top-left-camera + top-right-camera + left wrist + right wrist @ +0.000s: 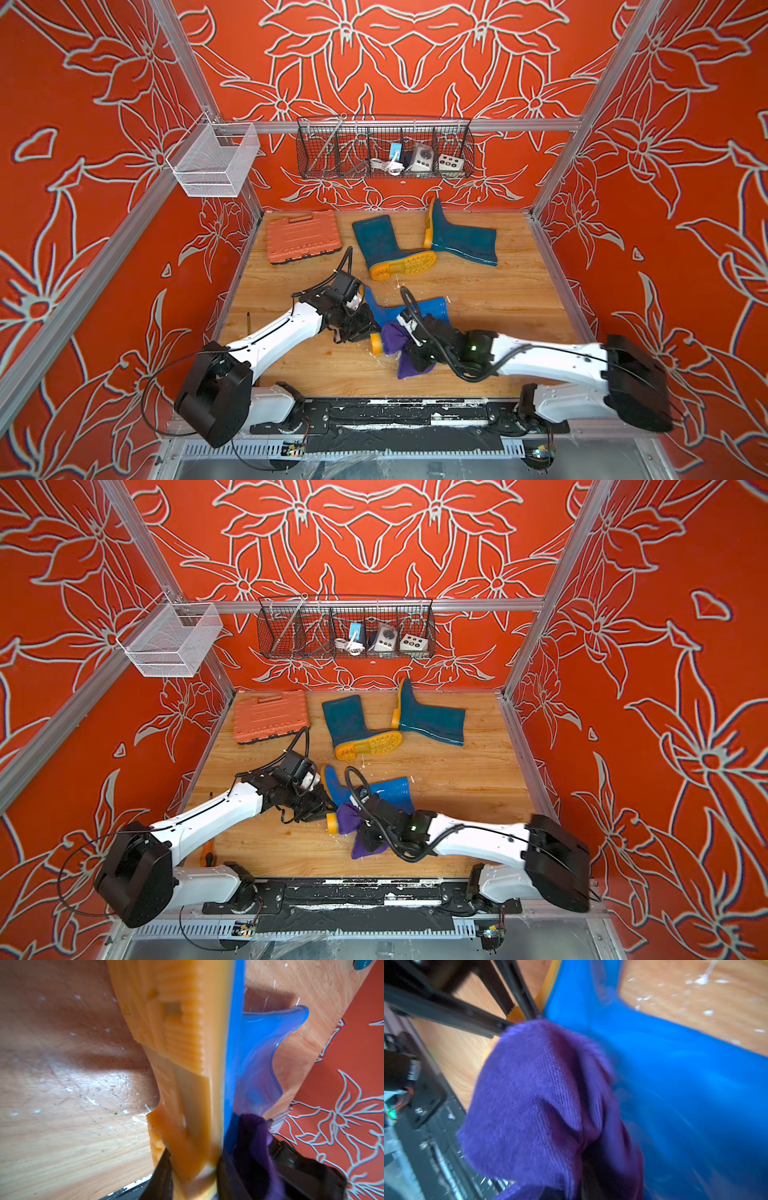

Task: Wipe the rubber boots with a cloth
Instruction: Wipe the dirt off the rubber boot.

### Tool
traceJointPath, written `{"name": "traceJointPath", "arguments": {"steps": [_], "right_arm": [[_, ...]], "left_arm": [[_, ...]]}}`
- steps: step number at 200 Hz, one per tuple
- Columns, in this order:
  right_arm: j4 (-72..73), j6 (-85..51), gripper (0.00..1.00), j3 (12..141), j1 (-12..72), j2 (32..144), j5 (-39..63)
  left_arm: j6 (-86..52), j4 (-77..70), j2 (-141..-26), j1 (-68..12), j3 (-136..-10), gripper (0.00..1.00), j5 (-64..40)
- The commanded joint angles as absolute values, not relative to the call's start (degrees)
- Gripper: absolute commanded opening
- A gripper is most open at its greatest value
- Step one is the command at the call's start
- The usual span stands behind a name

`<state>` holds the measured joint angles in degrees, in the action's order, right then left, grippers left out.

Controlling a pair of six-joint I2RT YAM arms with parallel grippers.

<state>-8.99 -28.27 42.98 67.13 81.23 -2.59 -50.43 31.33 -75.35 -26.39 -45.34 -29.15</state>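
The left gripper is squeezing the heel of the blue boot. The right gripper is pinching the cloth beside it, with the shaft stretching away rightward.

Glossy rubber blue boot, fuzzy purple cloth, scuffed wooden table

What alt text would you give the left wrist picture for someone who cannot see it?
The left gripper clamps a bright blue rubber boot by its orange sole, on a scratched wooden table. A purple cloth lies against the boot's blue side, next to the gripper.
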Motion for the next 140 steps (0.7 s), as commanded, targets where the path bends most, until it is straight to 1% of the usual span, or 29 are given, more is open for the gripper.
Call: {"name": "traceJointPath", "arguments": {"steps": [1,14,31,44,56,79,100,118,140], "right_arm": [[-11.34,-26.9,0.0,45.16,66.39,86.59,-11.36],[-10.19,-31.72,0.0,39.98,62.34,85.27,-10.96],[-10.78,-38.0,0.0,31.63,54.59,80.22,-9.55],[-12.7,-38.7,0.0,27.17,50.24,75.05,-9.74],[-15.36,-37.79,0.0,25.41,48.97,69.86,-10.79],[-18.05,-37.19,0.0,26.28,50.25,62.02,-7.64],[-16.18,-37.81,0.0,29.58,59.23,59.89,-10.45],[-10.27,-37.46,0.0,33.12,63.69,63.9,-7.93],[-4.09,-34.63,0.0,39.26,64.73,74.74,-0.96]], "left_arm": [[-48.79,31.22,-76.22,-25.31,-47.65,0.0,-34.99],[-49.01,29.28,-76.2,-25.22,-45.0,0.0,-35.25],[-49.79,25.71,-76.63,-25.14,-41.43,0.0,-37.59],[-49.43,24.51,-76.73,-25.14,-39.94,0.0,-38.32],[-48.6,24.09,-76.34,-25.14,-39.17,0.0,-37.81],[-45.52,24.68,-75.94,-25.23,-38.76,0.0,-36.96],[-41.89,26.1,-75.26,-25.62,-38.81,0.0,-35.27],[-39.3,27.11,-74.58,-26.34,-38.55,0.0,-33.43],[-38.27,25.47,-74.47,-27.4,-37.3,0.0,-33.51]]}}
